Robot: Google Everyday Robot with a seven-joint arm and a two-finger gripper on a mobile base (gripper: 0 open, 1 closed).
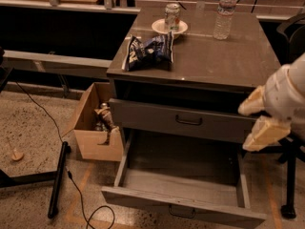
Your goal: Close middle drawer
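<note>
On the table (224, 56) a crumpled dark chip bag (147, 51) lies near the front left corner. Behind it a drink can (172, 15) stands upright on a small white plate (162, 28), and a clear water bottle (224, 13) stands to the right, apart from both. An open cardboard box (93, 137) holding a few items sits on the speckled floor (33, 128) just left of the cabinet. A black cable (76, 194) trails past it. The gripper (244, 128) hangs at the right edge, fingers apart.
</note>
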